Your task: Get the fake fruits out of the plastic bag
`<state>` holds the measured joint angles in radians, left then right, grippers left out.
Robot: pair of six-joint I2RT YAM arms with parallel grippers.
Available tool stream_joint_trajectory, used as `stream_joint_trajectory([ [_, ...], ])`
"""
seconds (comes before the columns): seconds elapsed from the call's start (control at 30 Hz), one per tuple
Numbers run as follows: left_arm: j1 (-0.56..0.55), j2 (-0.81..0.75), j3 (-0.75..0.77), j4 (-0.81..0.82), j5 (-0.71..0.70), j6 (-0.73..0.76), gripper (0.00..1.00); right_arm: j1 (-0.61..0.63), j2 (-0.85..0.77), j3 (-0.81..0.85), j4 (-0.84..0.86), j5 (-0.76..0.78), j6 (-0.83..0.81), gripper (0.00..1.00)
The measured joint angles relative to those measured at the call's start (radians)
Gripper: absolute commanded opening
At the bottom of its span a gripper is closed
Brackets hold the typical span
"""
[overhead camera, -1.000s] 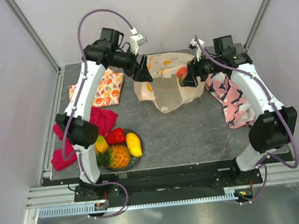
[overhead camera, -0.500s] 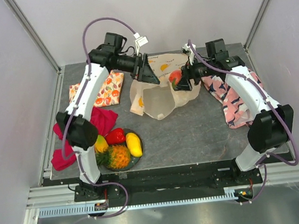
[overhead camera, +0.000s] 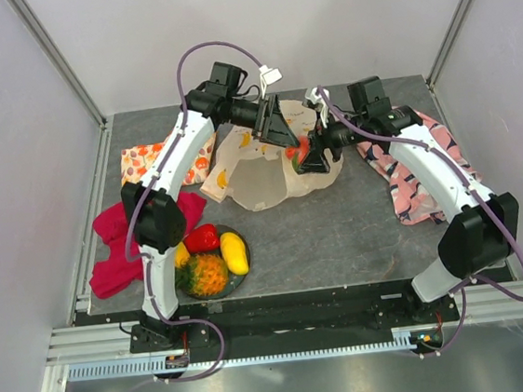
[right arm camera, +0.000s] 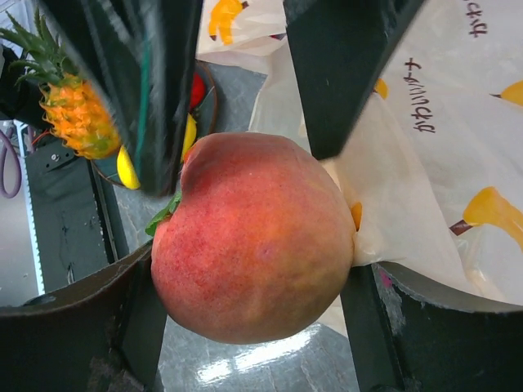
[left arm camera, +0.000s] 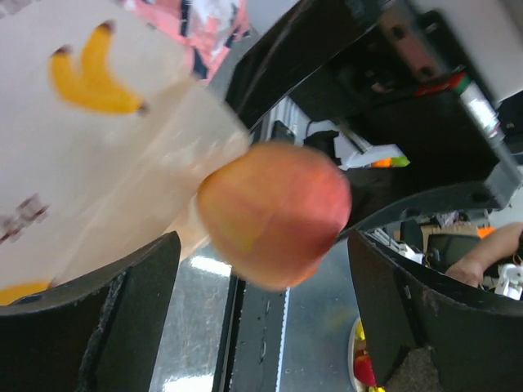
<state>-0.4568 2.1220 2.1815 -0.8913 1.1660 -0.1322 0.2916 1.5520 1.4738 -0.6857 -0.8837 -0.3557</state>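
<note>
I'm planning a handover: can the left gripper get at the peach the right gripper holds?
Probably yes. The left gripper is open, its fingers either side of the peach with gaps showing, while the right gripper holds it; the plastic bag sits behind, not between.

A fruit-printed cloth (overhead camera: 146, 161) and magenta cloth (overhead camera: 110, 263) lie left, a pink patterned cloth (overhead camera: 407, 199) right.
</note>
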Motion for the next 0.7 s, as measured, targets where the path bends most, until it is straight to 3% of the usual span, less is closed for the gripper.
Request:
stream_joint_trajectory([
  [0.1,-0.028,0.000,0.000,0.009,0.018,-0.002,0.78,0.014,0.000,-0.009,-0.005,0.003,0.002,0.70],
  [0.2,-0.032,0.008,0.000,0.016,0.024,-0.003,0.59,0.012,-0.006,-0.011,-0.008,0.006,0.008,0.70],
  [0.23,-0.029,0.010,0.000,0.018,0.032,-0.004,0.44,0.014,-0.006,-0.011,-0.006,0.012,0.012,0.71],
  [0.3,-0.027,0.013,-0.003,0.021,0.047,-0.005,0.31,0.016,-0.006,-0.012,-0.005,0.023,0.018,0.75],
  [0.33,-0.027,0.013,-0.005,0.023,0.049,-0.006,0.16,0.016,-0.006,-0.012,-0.004,0.026,0.019,0.85],
  [0.4,-0.027,0.013,-0.009,0.027,0.060,-0.006,0.05,0.018,-0.008,-0.014,-0.002,0.032,0.019,0.94],
  [0.43,-0.026,0.013,-0.012,0.032,0.068,-0.005,0.02,0.019,-0.011,-0.017,0.000,0.035,0.021,0.98],
  [0.7,0.009,0.019,-0.014,0.064,0.167,-0.010,0.02,-0.031,-0.092,-0.052,0.005,0.097,-0.012,0.98],
])
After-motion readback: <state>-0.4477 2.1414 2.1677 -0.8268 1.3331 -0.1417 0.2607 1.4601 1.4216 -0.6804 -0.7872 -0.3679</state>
